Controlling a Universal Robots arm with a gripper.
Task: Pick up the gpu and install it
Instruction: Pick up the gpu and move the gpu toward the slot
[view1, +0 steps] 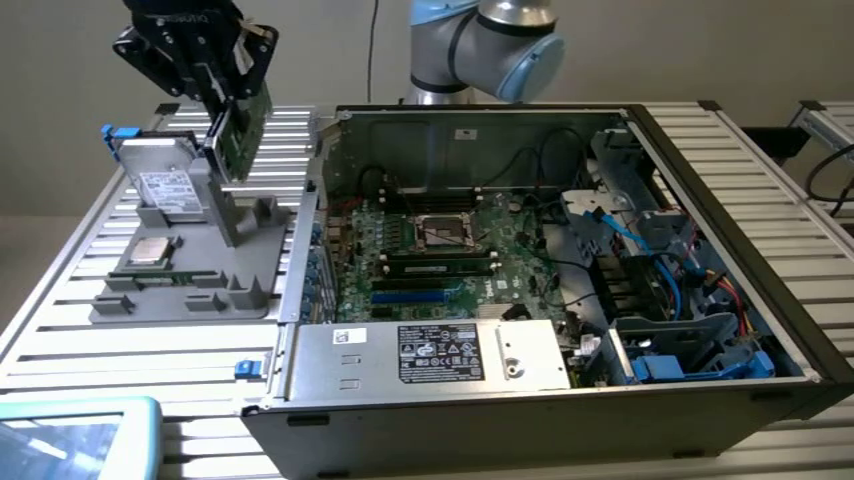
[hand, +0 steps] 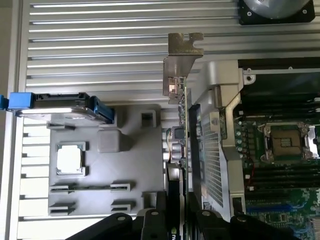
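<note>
The gpu (view1: 242, 130) is a flat card with a green board face, held upright in my gripper (view1: 227, 92), which is shut on its upper edge. It hangs just above the upright post of the grey holder tray (view1: 200, 300), at the exterior view's left, outside the computer case (view1: 721, 300). In the wrist view the gpu (hand: 187, 145) appears edge-on with its silvery bracket (hand: 183, 60) at the far end. There my gripper (hand: 183, 215) clamps it from both sides, over the gap between tray and case.
On the tray stand a silver hard drive (view1: 167, 185), a CPU chip (view1: 150, 250) and a RAM stick (view1: 167, 277). The open case holds the motherboard (view1: 441, 250), a metal power supply box (view1: 427, 355) and blue cables (view1: 667, 250). A blue-edged screen (view1: 67, 435) lies at the front.
</note>
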